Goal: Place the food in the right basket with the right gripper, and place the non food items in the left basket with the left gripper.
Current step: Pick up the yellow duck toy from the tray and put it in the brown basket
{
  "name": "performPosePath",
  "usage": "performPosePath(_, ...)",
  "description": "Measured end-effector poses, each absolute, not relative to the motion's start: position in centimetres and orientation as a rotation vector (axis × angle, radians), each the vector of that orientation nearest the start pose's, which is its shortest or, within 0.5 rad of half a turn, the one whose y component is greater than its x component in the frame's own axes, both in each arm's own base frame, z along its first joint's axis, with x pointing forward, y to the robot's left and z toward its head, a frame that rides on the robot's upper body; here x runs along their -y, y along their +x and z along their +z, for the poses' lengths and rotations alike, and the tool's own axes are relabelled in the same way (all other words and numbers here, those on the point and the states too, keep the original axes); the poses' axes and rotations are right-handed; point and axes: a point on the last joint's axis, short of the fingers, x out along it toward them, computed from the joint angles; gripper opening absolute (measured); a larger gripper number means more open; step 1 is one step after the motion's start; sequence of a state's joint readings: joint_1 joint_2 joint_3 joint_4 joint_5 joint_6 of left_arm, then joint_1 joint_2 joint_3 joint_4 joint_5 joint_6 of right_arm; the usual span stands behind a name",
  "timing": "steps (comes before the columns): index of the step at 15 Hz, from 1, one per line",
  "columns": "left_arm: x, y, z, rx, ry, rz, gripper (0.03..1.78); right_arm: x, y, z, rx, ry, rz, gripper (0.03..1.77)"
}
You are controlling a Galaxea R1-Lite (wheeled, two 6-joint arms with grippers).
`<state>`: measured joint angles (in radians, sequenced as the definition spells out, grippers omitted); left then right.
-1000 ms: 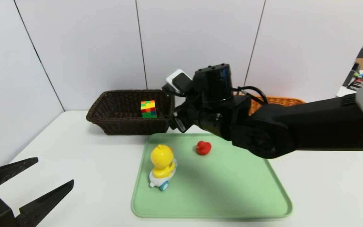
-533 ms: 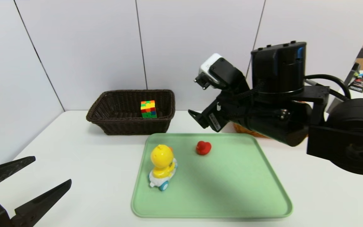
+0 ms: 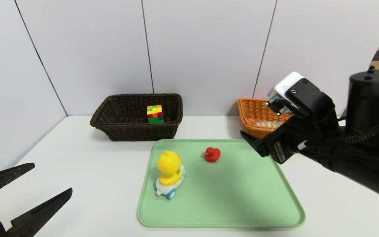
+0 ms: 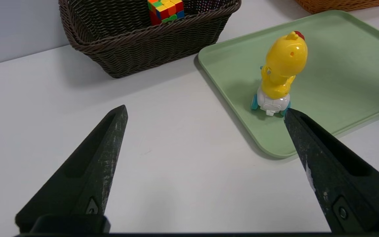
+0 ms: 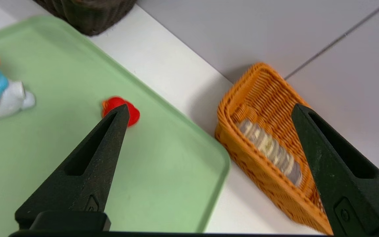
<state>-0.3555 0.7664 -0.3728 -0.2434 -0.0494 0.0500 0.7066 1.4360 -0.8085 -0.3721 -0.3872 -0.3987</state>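
The striped loaf, the food (image 3: 268, 124) (image 5: 270, 151), lies inside the orange right basket (image 3: 249, 110) (image 5: 242, 144). In the dark left basket (image 3: 110, 126) (image 4: 127, 49) sits the multicoloured cube (image 3: 155, 114) (image 4: 165, 8). A yellow duck toy on wheels (image 3: 169, 172) (image 4: 283, 69) and a small red duck (image 3: 212, 154) (image 5: 132, 113) stand on the green tray (image 3: 242, 197). My right gripper (image 5: 210, 107) hangs open and empty over the tray's far right corner, beside the orange basket. My left gripper (image 3: 52, 178) (image 4: 206, 110) is open and empty above the table's near left.
The green tray (image 4: 341, 65) (image 5: 61, 164) fills the table's middle, just in front of both baskets. My right arm (image 3: 357, 158) reaches in from the right, covering part of the orange basket. White wall panels stand close behind the baskets.
My right arm has swung from between the baskets, by the dark one, to the right and nearer, uncovering the orange basket with the loaf in it. The left gripper has barely shifted.
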Motion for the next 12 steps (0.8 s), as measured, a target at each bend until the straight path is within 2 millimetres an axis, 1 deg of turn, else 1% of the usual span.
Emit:
performPosePath(4, 2.7, 7.0, 19.5, -0.141, 0.071, -0.407, 1.69, -11.8, 16.5, 21.6, -0.19, -0.494, 0.308, 1.69)
performPosePath(7, 2.7, 7.0, 19.4, -0.145, 0.073, -0.407, 1.69, -9.4, 15.0, 20.6, -0.214, -0.449, 0.251, 1.69)
performPosePath(10, 2.7, 7.0, 19.3, -0.148, 0.073, -0.404, 1.69, -7.9, 14.0, 20.5, -0.203, -0.425, 0.207, 1.69)
performPosePath(12, 2.7, 7.0, 19.2, -0.152, 0.073, -0.404, 1.69, -7.4, 13.5, 20.7, -0.18, -0.414, 0.19, 1.69)
